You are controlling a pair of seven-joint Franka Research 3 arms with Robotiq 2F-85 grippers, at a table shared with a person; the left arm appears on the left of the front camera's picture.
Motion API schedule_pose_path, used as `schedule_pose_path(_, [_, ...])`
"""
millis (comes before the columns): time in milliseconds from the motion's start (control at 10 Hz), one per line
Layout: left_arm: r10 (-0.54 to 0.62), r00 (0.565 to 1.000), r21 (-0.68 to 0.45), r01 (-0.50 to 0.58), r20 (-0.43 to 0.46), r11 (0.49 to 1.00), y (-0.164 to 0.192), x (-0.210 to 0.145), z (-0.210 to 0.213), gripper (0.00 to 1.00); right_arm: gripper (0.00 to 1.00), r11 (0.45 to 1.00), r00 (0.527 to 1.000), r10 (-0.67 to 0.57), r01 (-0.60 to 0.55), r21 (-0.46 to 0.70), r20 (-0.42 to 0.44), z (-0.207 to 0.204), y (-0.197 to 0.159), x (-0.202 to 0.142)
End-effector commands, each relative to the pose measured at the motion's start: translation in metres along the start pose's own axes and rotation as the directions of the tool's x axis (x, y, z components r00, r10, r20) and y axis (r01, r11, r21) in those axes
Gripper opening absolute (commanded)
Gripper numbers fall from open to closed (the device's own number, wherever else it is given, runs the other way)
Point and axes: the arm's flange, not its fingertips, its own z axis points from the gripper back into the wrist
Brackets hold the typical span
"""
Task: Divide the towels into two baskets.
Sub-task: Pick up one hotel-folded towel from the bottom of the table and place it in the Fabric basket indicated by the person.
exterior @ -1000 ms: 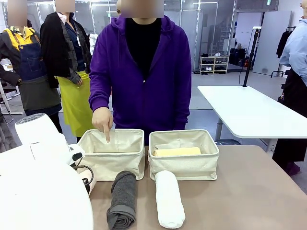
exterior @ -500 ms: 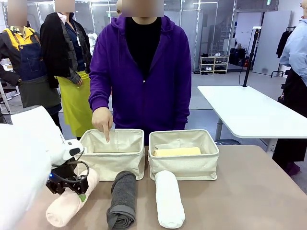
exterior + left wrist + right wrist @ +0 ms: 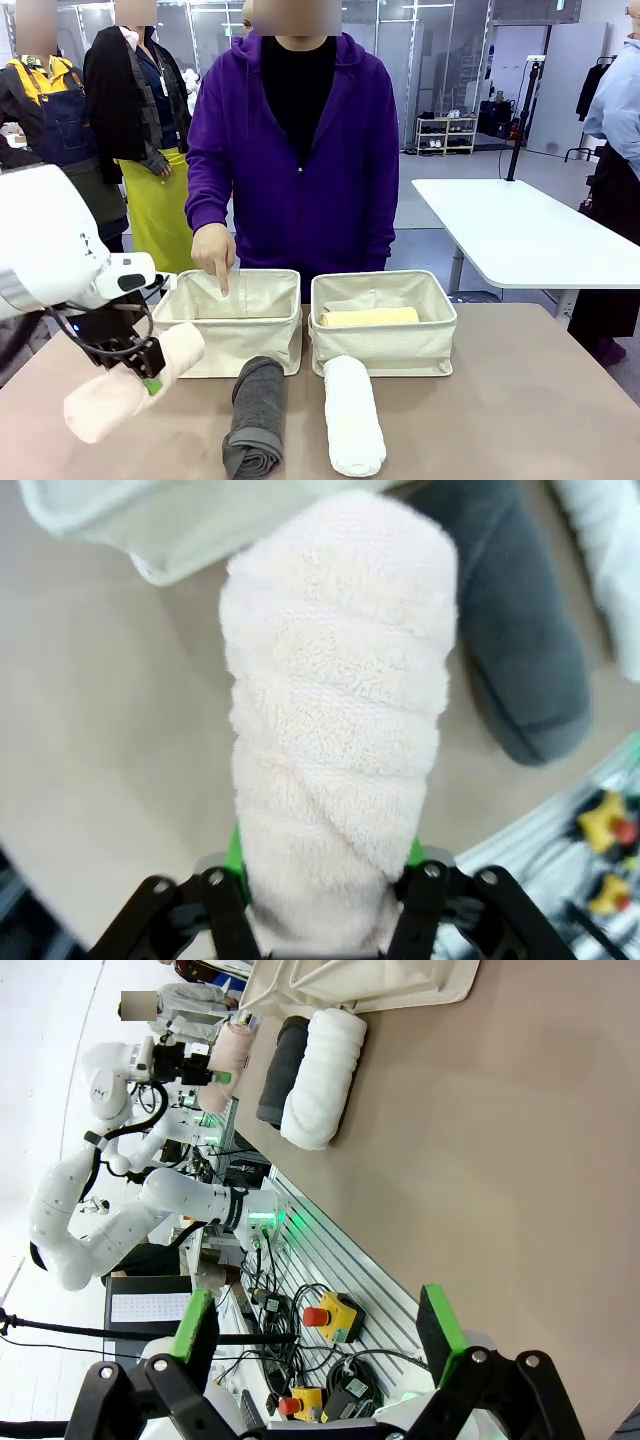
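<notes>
Brown table (image 3: 520, 400), shared lab: the left gripper (image 3: 145, 372), jaws part-closed, clamps the peach towel (image 3: 110, 400), tilted just beside the left basket (image 3: 235, 340), where a person's hand (image 3: 213, 252) points. The grey towel (image 3: 257, 415) and white towel (image 3: 352, 412) lie before the 2 baskets. The yellow towel (image 3: 368, 317) fills the right basket (image 3: 385, 348). The right gripper (image 3: 315, 1325) gapes wide, holding nothing.
</notes>
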Motion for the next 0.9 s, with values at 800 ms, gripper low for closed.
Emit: schedule_pose_path(800, [-0.581,0.787,0.16,0.558,0.209,0.814,-0.022,0.035,0.069,0.51,1.0,1.0,1.0,-0.008,0.008,-0.019,-0.003,0.0,0.002,-0.003])
